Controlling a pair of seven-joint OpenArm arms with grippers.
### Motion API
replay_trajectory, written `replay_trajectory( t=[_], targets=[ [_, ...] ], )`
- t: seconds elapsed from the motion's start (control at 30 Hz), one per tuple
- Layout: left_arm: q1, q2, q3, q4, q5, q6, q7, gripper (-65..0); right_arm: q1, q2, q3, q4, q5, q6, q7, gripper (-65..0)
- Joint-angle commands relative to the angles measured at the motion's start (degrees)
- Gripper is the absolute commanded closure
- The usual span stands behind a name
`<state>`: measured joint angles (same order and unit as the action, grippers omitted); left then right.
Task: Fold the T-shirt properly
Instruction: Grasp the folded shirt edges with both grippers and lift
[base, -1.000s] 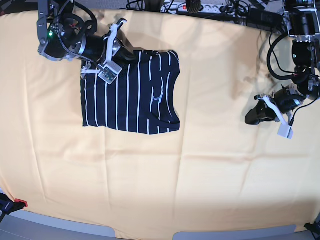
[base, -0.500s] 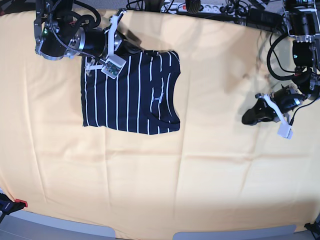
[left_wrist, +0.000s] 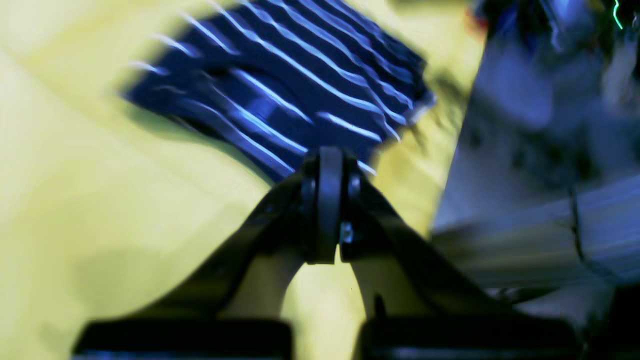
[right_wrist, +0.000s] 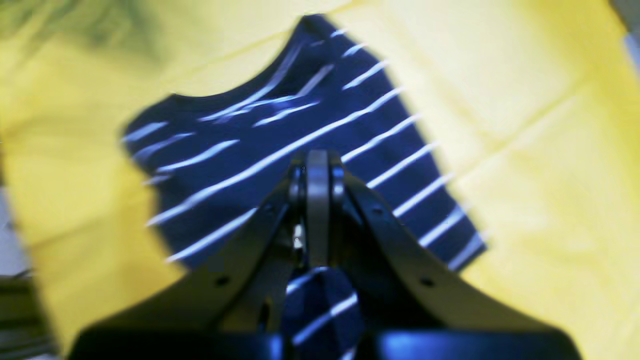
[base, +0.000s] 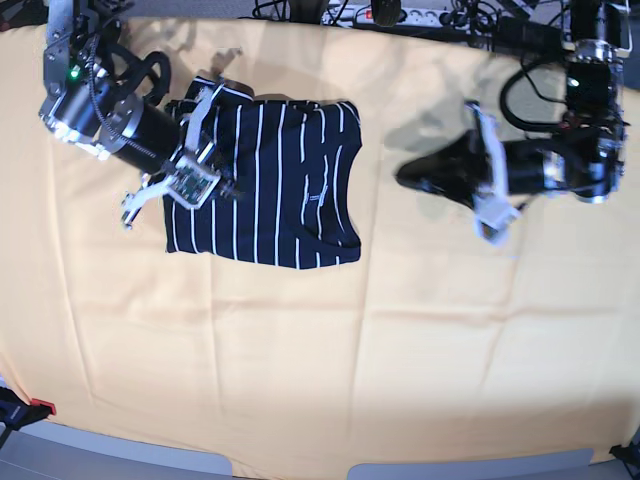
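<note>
The T-shirt (base: 275, 180), dark navy with thin white stripes, lies folded into a rough square on the yellow cloth, left of centre. It also shows in the left wrist view (left_wrist: 280, 85) and the right wrist view (right_wrist: 280, 150). My right gripper (base: 228, 188) is shut and hangs over the shirt's left part, and in its own view (right_wrist: 317, 165) the jaws are pressed together with striped cloth beneath. My left gripper (base: 402, 175) is shut and points left at the shirt, a short way off its right edge. Its own view (left_wrist: 327, 165) is blurred.
The yellow cloth (base: 330, 360) covers the whole table and has soft creases. A power strip and cables (base: 400, 15) lie along the back edge. The grey table edge (base: 150, 455) runs along the front. The area beyond the cloth's edge shows as a grey blur (left_wrist: 525, 125) in the left wrist view.
My right gripper has swung down from the shirt's top left corner to over its left side. My left gripper has moved left from the far right edge toward the shirt.
</note>
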<state>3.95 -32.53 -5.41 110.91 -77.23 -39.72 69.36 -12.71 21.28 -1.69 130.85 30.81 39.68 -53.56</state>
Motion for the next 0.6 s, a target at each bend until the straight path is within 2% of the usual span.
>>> replay_trajectory(
  t=[0.0,0.17,0.3,0.43,0.57],
  targets=[
    [-0.09,-0.79,1.6,3.58,1.75,-0.28,-2.36,0.0,2.14,0.98,0.31,-0.98,-0.37,0.32,1.86,0.0],
    [2.23,-0.79,12.13,10.93,18.25,-0.28,-12.17,0.0,9.77,3.3,0.28,-13.05,1.14,0.32,2.6,0.0],
    [2.23,-0.79,20.59,10.86,27.78,-0.28,-14.36,0.0,16.26,3.85,0.17,-23.02,3.76,0.32,2.56,0.0],
    [2.21,-0.79,26.1,10.84,35.32,-0.28,-17.7,0.0,21.99,3.82,0.13,-31.23,3.72,0.32,2.56,0.0],
    [2.21,-0.76,28.61,10.8,38.56,-0.28,-19.21,0.0,25.11,3.85,-0.09,-38.93,5.38,0.32,2.19,0.0]
  ],
)
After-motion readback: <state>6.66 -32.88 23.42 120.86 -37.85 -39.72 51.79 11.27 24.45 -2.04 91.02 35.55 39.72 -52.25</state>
